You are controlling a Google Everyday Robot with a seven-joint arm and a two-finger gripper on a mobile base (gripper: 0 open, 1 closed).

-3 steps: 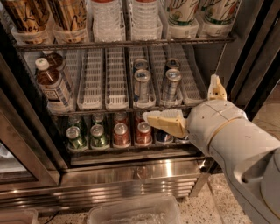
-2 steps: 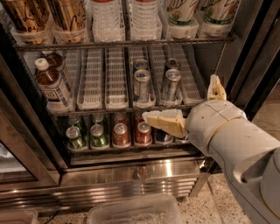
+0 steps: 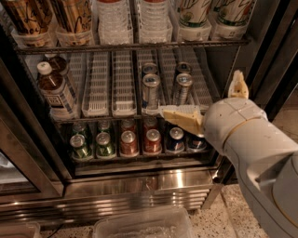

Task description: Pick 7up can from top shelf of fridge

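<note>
My gripper (image 3: 199, 91) has crept slightly up and right since a second ago, spread wide and empty before the middle rack (image 3: 100, 100). The 7up can (image 3: 193, 11) sits unmoved on the fridge's (image 3: 139, 182) top shelf (image 3: 116, 47), well above it.

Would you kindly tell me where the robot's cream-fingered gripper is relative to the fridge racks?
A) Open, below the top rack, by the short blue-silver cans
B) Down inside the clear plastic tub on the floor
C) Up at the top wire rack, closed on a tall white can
A: the gripper, its fingers spread and empty, is by the short blue-silver cans, well below the top shelf where the tall white 7up can stands.
</note>
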